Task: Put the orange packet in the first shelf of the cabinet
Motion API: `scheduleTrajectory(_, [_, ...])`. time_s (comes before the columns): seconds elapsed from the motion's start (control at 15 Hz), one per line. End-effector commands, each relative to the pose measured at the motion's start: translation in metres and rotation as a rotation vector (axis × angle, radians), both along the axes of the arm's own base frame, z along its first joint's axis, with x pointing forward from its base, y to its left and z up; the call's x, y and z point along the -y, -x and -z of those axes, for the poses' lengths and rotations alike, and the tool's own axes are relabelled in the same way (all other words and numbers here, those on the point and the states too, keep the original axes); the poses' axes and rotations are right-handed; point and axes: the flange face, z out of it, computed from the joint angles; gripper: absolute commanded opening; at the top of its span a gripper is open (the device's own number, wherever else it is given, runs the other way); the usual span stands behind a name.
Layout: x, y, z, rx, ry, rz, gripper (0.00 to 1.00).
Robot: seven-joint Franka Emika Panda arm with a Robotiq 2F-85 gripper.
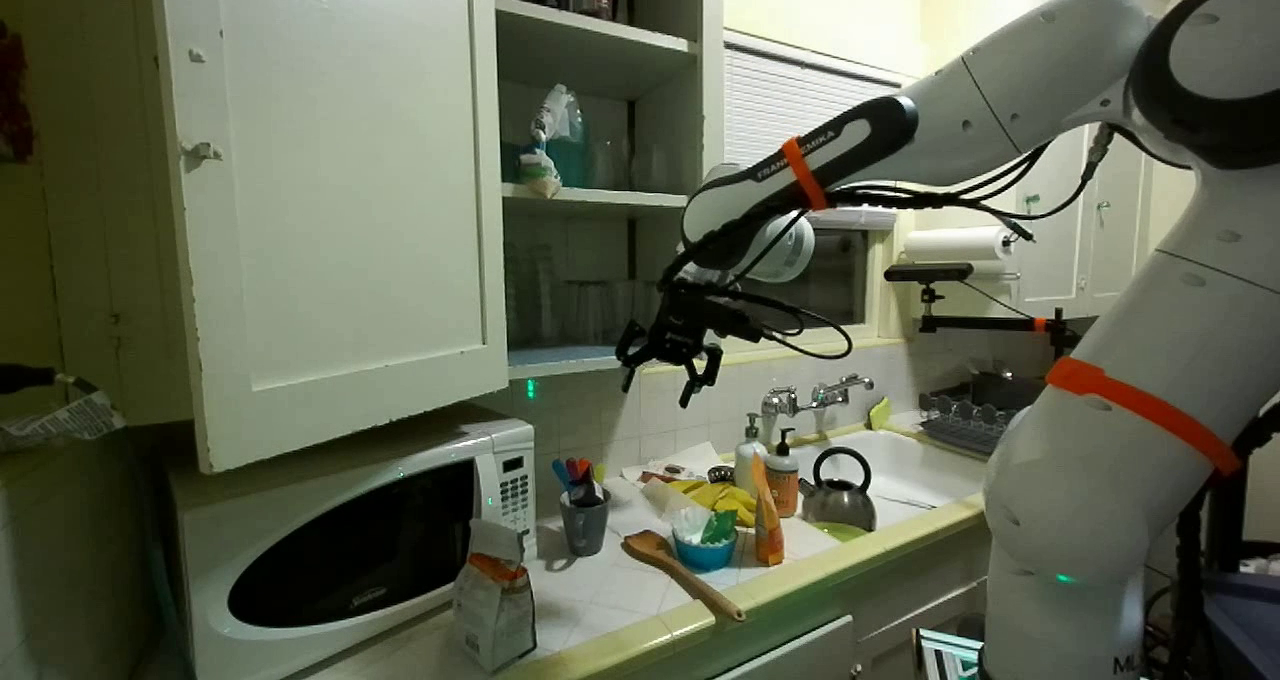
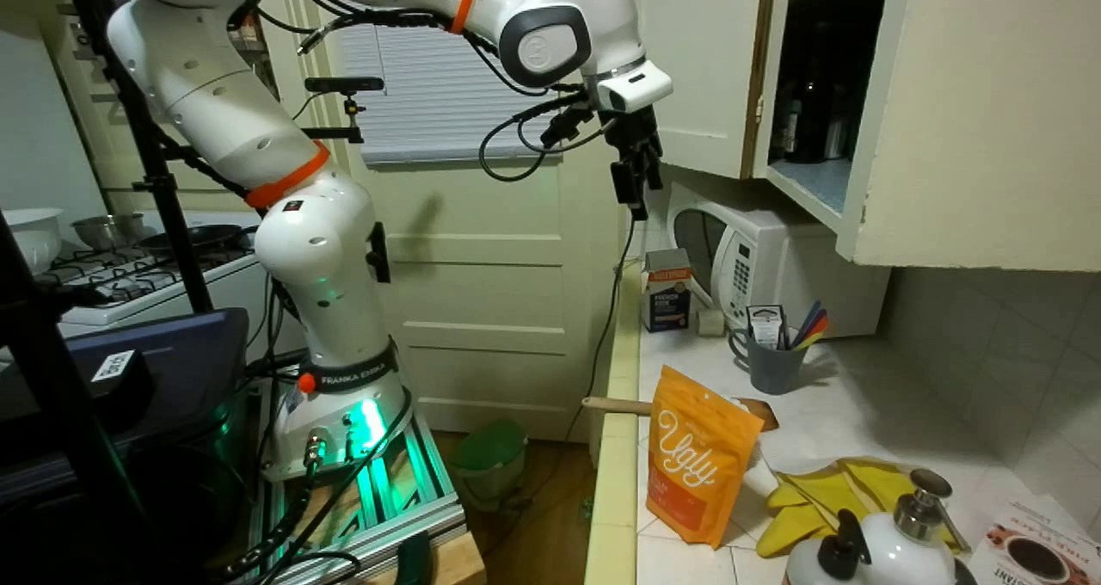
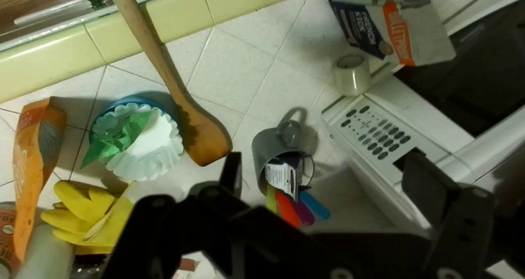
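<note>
Nearest the camera in an exterior view, two pump-topped bottles (image 2: 901,549) were set at the near right of a white-tiled counter with a yellow rim (image 2: 618,482). Near them, farther left, the flat rectangular orange packet with white lettering (image 2: 701,460) was stood upright on its own base, so its narrow top was presumably offered for a pinch. A round blue bowl (image 1: 704,557) was placed between it and a wooden spatula (image 1: 685,572). The panelled white door (image 1: 350,190) of the tall white cabinet (image 1: 711,80) was wide open, presumably so that the lowest white board shelf (image 1: 550,363) could be reached. Well apart from the packet, above the counter, the black two-fingered gripper (image 1: 658,388) was pointed downward from the outstretched white arm (image 1: 1050,70), spread wide, with nothing held.
</note>
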Motion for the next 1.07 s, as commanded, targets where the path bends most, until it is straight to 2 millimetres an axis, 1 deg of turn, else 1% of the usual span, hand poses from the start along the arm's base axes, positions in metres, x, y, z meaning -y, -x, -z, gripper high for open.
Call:
scheduleTrajectory(0.0, [0.023,-0.006,0.009,0.005,0.041,0.185,1.00])
scheduleTrajectory(0.2, [0.046,-0.005,0.025,0.015,0.098,0.324,1.00])
scheduleTrajectory(0.33, [0.062,0.000,0.039,0.013,0.135,0.416,1.00])
scheduleTrajectory(0.47, [0.077,0.007,0.044,0.000,0.168,0.516,1.00])
scheduleTrajectory(0.53, [0.070,0.003,0.036,-0.003,0.139,0.433,1.00])
scheduleTrajectory(0.67, [0.079,0.007,0.042,-0.015,0.153,0.487,1.00])
scheduleTrajectory(0.8, [0.079,0.007,0.042,-0.015,0.155,0.496,1.00])
scheduleTrajectory(0.87, [0.081,0.006,0.044,-0.010,0.152,0.528,1.00])
scheduleTrajectory(1.0, [0.095,0.014,0.054,-0.010,0.131,0.617,1.00])
